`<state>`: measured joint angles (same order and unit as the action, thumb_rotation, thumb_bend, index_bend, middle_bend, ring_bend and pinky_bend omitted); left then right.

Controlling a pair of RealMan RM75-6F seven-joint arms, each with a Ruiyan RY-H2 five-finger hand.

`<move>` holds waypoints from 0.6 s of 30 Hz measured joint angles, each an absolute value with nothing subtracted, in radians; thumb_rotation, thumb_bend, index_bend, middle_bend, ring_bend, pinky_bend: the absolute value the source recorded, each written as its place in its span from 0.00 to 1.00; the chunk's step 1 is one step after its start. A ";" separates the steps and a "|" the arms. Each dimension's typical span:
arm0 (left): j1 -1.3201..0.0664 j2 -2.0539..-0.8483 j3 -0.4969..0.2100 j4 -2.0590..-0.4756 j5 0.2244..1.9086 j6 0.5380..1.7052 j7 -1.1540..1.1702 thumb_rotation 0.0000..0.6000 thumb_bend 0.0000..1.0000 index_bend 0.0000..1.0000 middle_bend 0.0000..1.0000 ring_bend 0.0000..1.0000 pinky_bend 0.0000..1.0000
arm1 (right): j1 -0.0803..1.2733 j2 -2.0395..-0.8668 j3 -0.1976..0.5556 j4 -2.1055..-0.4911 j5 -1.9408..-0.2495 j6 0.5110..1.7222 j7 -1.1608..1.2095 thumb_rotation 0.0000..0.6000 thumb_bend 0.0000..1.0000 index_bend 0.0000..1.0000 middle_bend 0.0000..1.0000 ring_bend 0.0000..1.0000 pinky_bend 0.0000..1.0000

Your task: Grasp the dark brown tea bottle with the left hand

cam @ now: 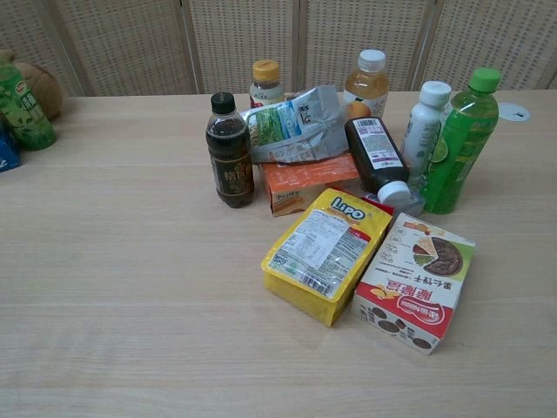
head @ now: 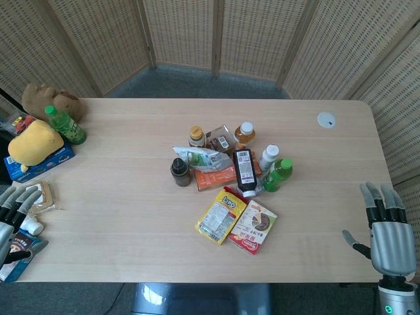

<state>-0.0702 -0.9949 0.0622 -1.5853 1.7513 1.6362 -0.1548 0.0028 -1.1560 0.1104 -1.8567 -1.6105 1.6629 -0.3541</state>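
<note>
Grasp not begun — left hand (head: 13,220) well apart from the dark brown tea bottle (head: 180,171).

Head view: the left hand sits at the table's near-left edge, fingers spread and seemingly empty, though it is partly cut off; the bottle stands upright far off near the middle of the table, at the edge of the snack pile. The right hand is also spread, holding nothing. Chest view: neither hand shows; the bottle (cam: 230,152) stands upright, black cap on, just beside the orange box (cam: 300,183) — the whole reach and closing remain.
</note>
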 measured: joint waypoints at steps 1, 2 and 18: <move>-0.070 -0.995 0.062 -1.584 1.750 1.635 -0.156 1.00 0.00 0.00 0.00 0.00 0.00 | 0.003 -1.156 0.109 -1.858 -1.612 1.662 -0.353 1.00 0.00 0.00 0.00 0.00 0.00; -0.070 -0.996 0.061 -1.583 1.747 1.635 -0.158 1.00 0.00 0.00 0.00 0.00 0.00 | 0.003 -1.156 0.108 -1.859 -1.612 1.661 -0.352 1.00 0.00 0.00 0.00 0.00 0.00; -0.203 -1.227 -0.023 -1.413 1.681 1.492 -0.323 1.00 0.00 0.00 0.00 0.00 0.00 | 0.005 -1.154 0.105 -1.872 -1.603 1.648 -0.344 1.00 0.00 0.00 0.00 0.00 0.00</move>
<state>-0.2035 -1.2267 -0.0234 -1.4130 1.6814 1.4922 -0.3232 0.0047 -1.1542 0.1052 -1.8716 -1.6030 1.6476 -0.3443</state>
